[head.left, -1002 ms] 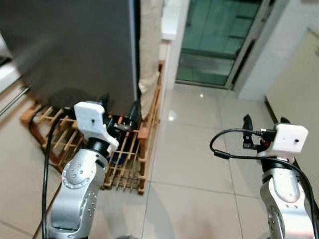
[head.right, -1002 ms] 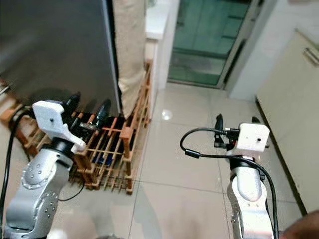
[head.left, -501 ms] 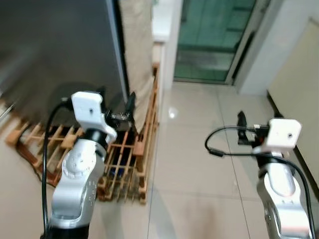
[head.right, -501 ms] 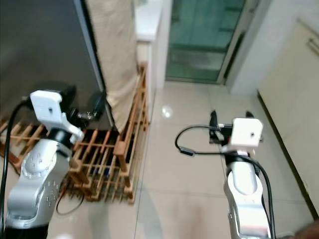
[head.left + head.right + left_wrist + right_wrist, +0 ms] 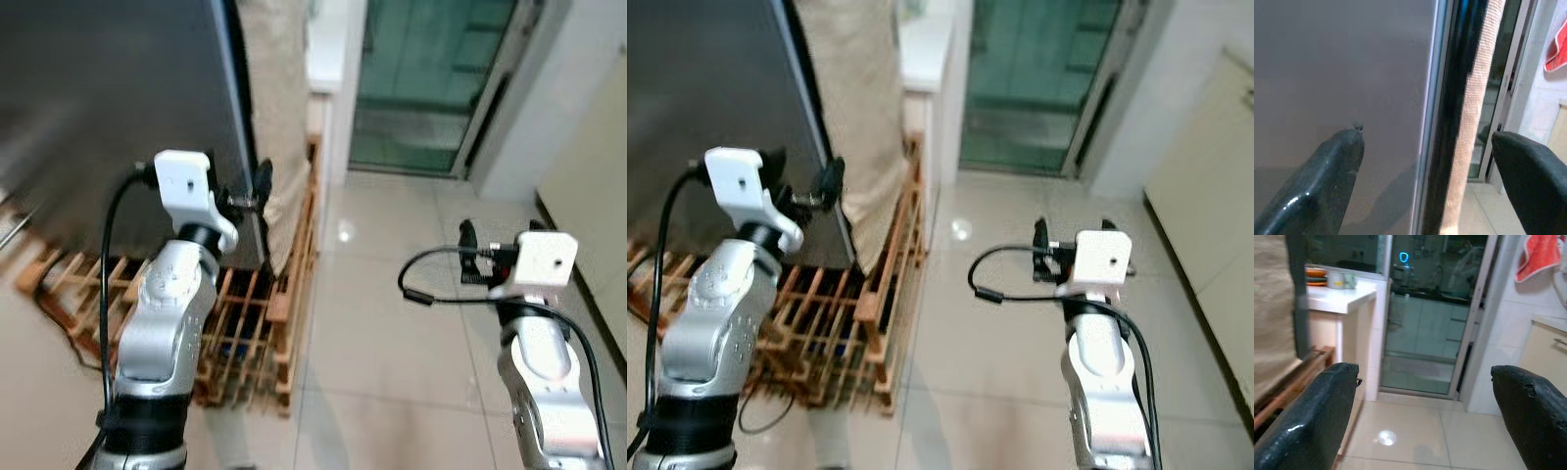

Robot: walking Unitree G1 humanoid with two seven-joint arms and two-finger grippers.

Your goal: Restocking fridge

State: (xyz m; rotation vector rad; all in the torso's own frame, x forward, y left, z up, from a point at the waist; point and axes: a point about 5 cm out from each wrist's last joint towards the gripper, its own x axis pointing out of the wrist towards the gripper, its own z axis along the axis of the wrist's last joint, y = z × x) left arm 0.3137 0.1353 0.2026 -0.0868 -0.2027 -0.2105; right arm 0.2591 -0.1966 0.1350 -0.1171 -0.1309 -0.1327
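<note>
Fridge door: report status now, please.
Left gripper open, fingers at the fridge door edge. Right gripper open, empty, over floor. Wooden rack below the door.

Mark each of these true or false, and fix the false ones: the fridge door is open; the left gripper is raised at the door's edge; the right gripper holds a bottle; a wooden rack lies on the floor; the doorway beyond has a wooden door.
1. The fridge door is open. False: the dark door panel shows shut.
2. The left gripper is raised at the door's right edge. True.
3. The right gripper holds a bottle. False: its fingers are spread, with nothing between them.
4. A wooden rack lies on the floor by the fridge. True.
5. The doorway beyond has a wooden door. False: it is a glass sliding door.
</note>
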